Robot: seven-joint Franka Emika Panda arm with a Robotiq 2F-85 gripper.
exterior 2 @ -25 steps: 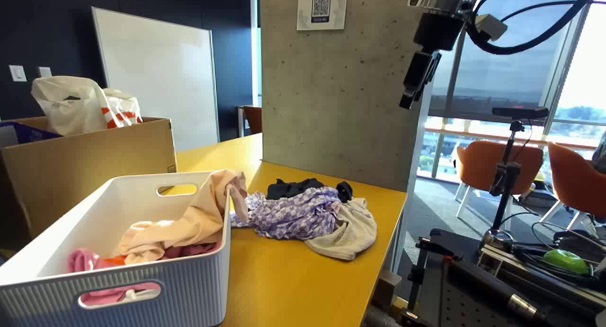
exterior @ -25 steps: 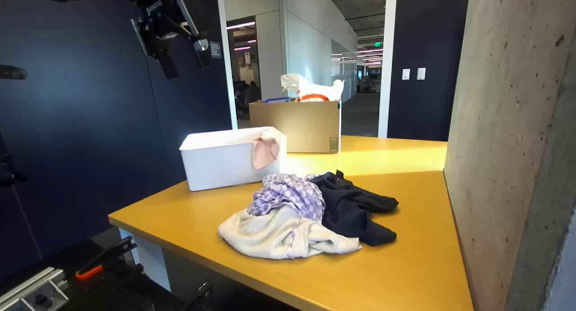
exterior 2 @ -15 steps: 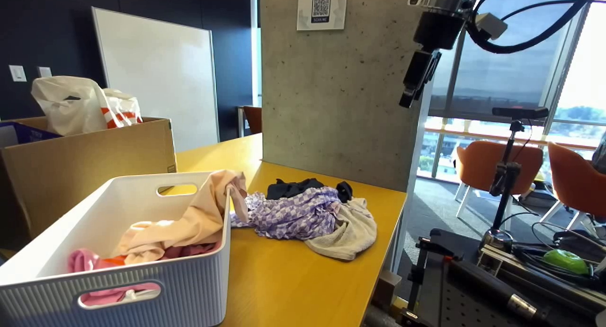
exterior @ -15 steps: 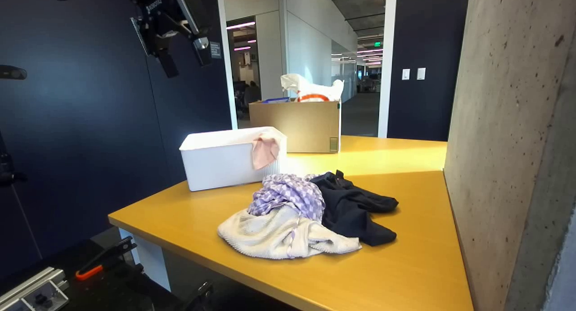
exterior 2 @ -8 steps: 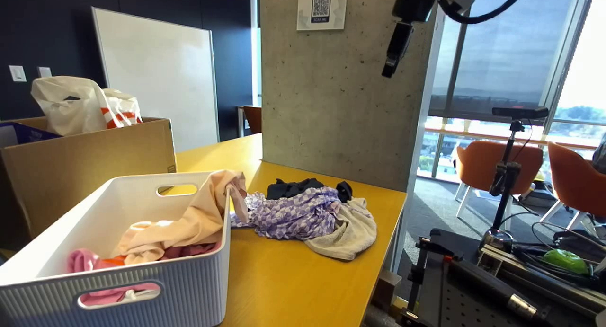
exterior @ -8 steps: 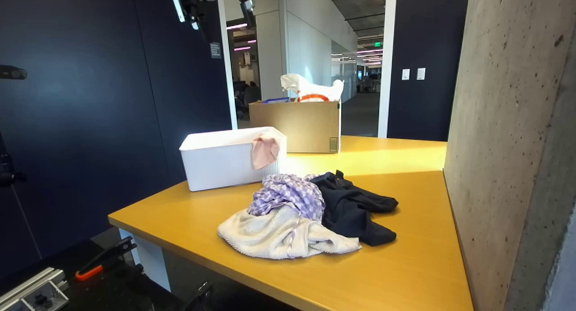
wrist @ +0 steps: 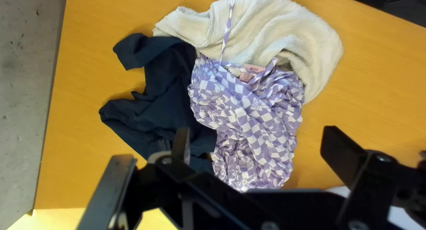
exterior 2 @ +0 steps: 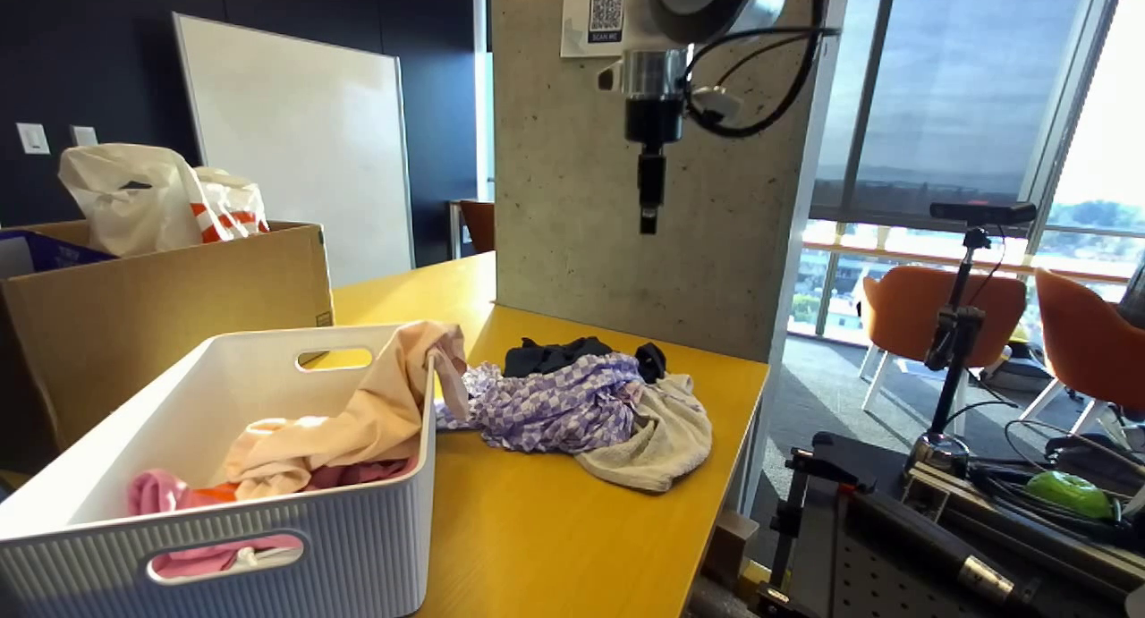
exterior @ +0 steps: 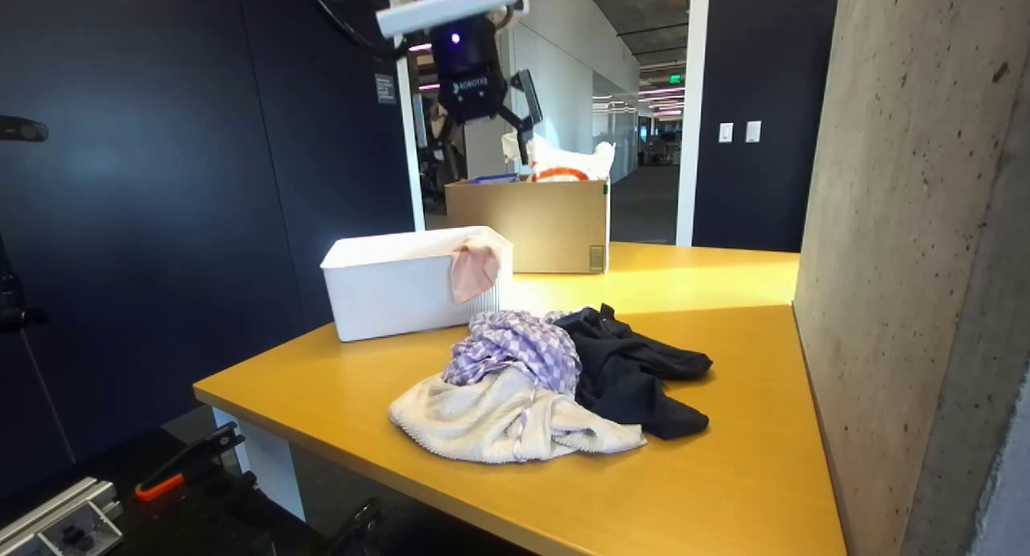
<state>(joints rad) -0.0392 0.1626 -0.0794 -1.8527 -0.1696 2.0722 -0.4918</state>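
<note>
Yellow table (exterior: pixel 740 475) beneath white bin (exterior: pixel 394 300), cardboard box (exterior: pixel 531 228), dark garment (wrist: pixel 166 97), purple checkered garment (wrist: pixel 253 120) and cream cloth (wrist: pixel 279 27).

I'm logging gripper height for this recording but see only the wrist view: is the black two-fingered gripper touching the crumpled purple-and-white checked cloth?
Observer: No; in both exterior views the black two-fingered gripper hangs above the crumpled purple-and-white checked cloth, with a clear gap between.
Operator: Any clothes outside my view?
Observer: Yes, a smooth peach cloth hangs over the rim of a white rectangular ribbed plastic bin.
Operator: What stands beside that bin?
Observer: A brown cardboard box, with white plastic bags poking out of its top.
</note>
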